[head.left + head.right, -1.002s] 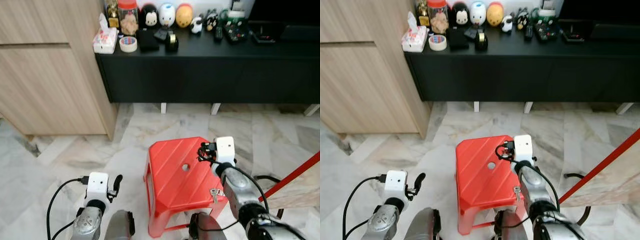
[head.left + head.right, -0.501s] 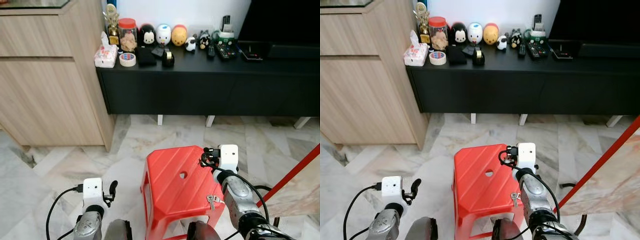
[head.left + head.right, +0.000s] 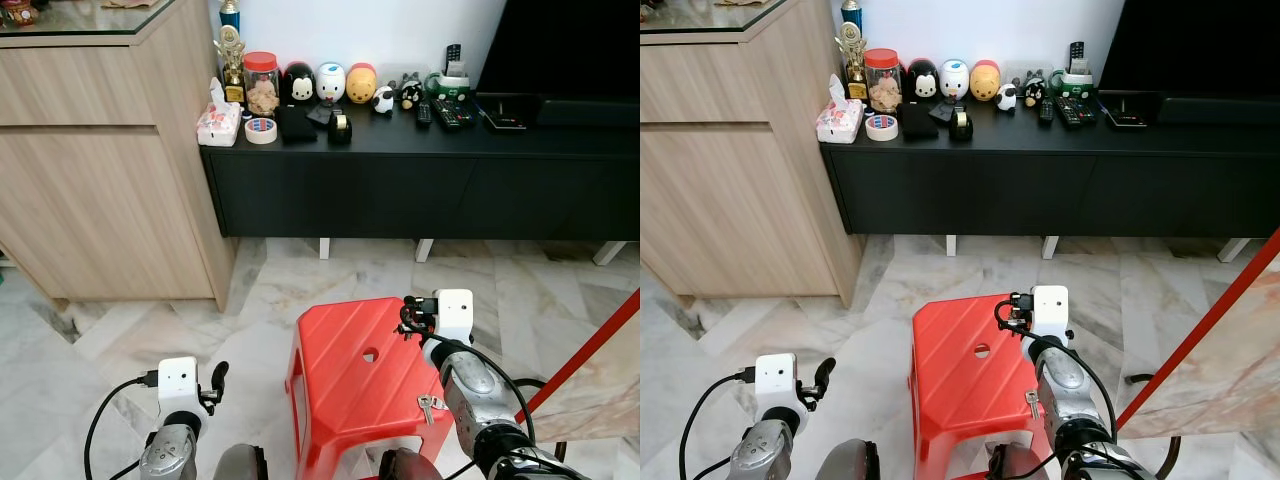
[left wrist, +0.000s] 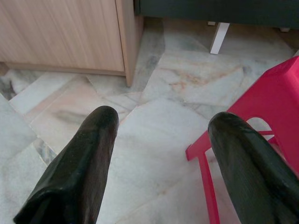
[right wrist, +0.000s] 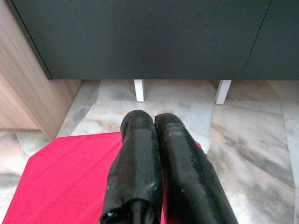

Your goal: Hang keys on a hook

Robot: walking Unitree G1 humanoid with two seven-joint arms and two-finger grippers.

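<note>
A red stool [image 3: 360, 375] stands on the marble floor [image 3: 150, 310] in front of the robot, with a small round hole in its seat. The key [image 3: 427, 405] lies near the stool's right front edge, just beside the silver right arm. The right gripper [image 5: 156, 135] hangs over the stool's seat, pointing toward the low black bench [image 3: 420, 170]; its two black fingers are pressed together with nothing seen between them. The left gripper [image 4: 161, 140] is low on the left, over bare floor beside the stool's left leg; its fingers [image 4: 88, 154] are spread wide apart and hold nothing. A black cable runs from each wrist camera block. On the bench stand a row of small things: a tissue pack [image 3: 217, 122] at the left end, a roll of tape [image 3: 261, 131], a red-lidded jar [image 3: 263, 84], three round figurines [image 3: 330, 83], a dark tape dispenser [image 3: 340, 125] and remotes [image 3: 452, 108] further right. A dark screen [image 3: 570, 50] rises above the bench on the right. A light wooden cabinet [image 3: 100, 160] stands to the left of the bench, touching its end. A red pole [image 3: 585, 350] slants across the lower right, well apart from the stool.
</note>
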